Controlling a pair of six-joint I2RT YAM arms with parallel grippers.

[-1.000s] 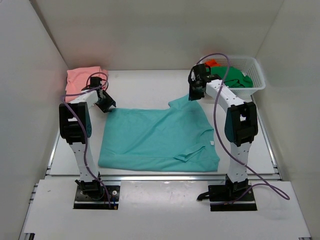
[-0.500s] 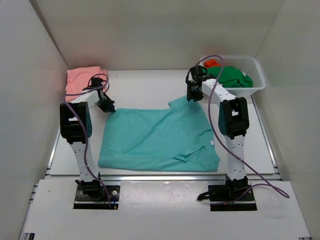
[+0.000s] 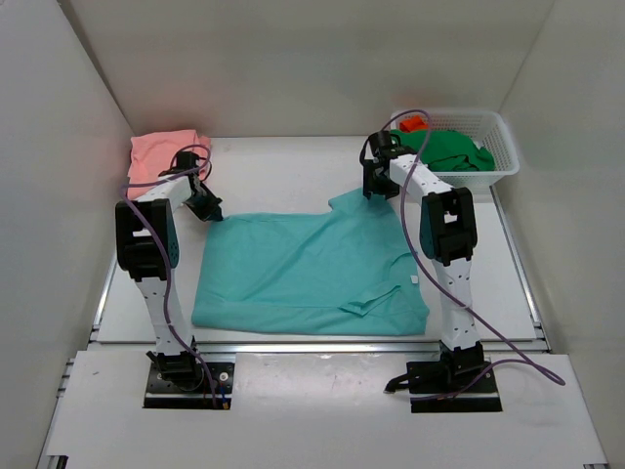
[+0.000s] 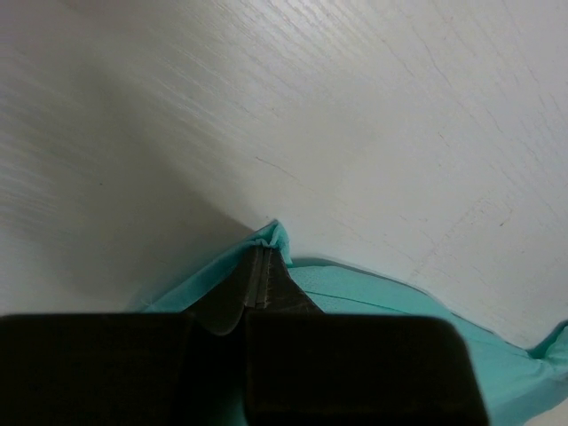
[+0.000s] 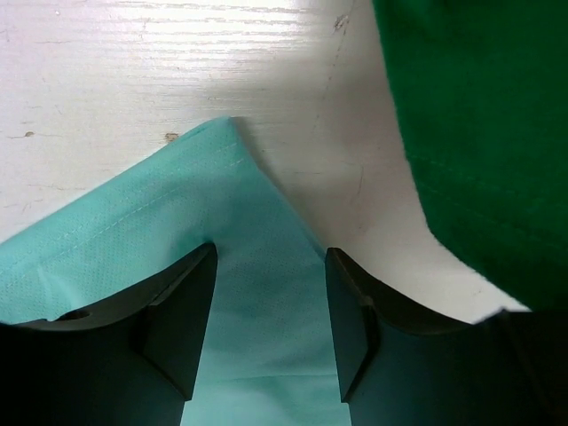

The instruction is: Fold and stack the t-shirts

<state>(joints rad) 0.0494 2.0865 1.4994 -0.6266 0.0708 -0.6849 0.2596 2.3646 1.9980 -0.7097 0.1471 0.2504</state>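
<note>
Plain white walls box in the white table (image 3: pixel 283 171) I'm watching. At its far left corner lies a folded salmon pink cotton t-shirt (image 3: pixel 161 151). My left gripper (image 4: pixel 259 271) is clamped on the far left corner of the teal cotton t-shirt (image 3: pixel 303 269), which lies spread out mid-table. My right gripper (image 5: pixel 271 266) has its jaws apart over the shirt's far right corner. At far right, a dark green cotton t-shirt (image 3: pixel 454 151) sits in a white plastic mesh basket (image 3: pixel 503 147).
</note>
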